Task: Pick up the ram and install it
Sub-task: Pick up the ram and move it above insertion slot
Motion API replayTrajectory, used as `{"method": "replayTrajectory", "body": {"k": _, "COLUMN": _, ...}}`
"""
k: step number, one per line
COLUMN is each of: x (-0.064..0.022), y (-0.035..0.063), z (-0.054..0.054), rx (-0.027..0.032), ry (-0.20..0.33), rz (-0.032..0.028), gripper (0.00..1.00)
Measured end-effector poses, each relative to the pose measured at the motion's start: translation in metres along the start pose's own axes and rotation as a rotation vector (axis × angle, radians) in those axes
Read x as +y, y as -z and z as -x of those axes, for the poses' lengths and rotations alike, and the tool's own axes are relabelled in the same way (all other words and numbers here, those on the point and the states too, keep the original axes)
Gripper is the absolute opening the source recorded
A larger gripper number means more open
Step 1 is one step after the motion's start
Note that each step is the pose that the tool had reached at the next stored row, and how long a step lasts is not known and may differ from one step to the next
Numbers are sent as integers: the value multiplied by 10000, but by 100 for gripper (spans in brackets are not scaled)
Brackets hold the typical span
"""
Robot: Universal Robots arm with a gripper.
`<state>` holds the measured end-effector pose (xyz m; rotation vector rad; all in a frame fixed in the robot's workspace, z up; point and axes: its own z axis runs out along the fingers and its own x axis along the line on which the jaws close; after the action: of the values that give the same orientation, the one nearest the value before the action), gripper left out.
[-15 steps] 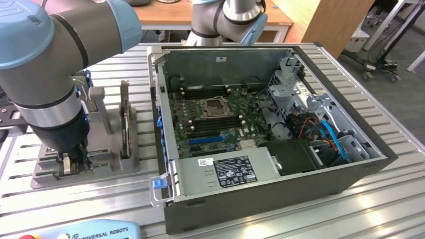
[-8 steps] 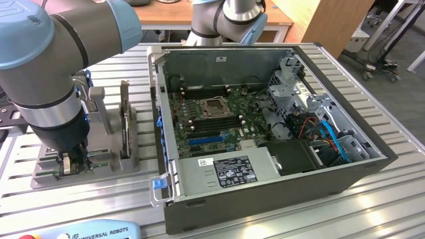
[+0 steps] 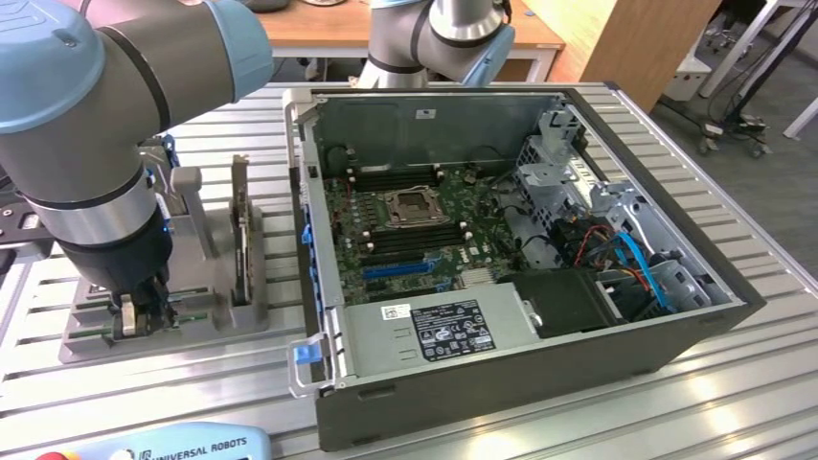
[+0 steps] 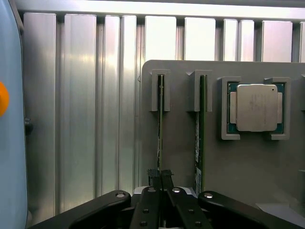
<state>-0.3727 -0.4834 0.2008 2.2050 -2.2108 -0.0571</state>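
The gripper pinches 1 ram standing on edge in the gray holder. A processor lies in that holder.

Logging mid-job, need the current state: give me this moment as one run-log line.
phase: grasp | claw: shut on ram | ram: on edge in grey holder slot | computer case: open, beside holder
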Motion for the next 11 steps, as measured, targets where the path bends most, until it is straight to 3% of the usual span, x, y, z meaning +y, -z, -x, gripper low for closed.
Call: {"method": "replayTrajectory", "body": {"k": 11, "x": 1, "y": 63, "z": 1, "rx": 0, "ry": 0, "rz": 0, "gripper": 11}}
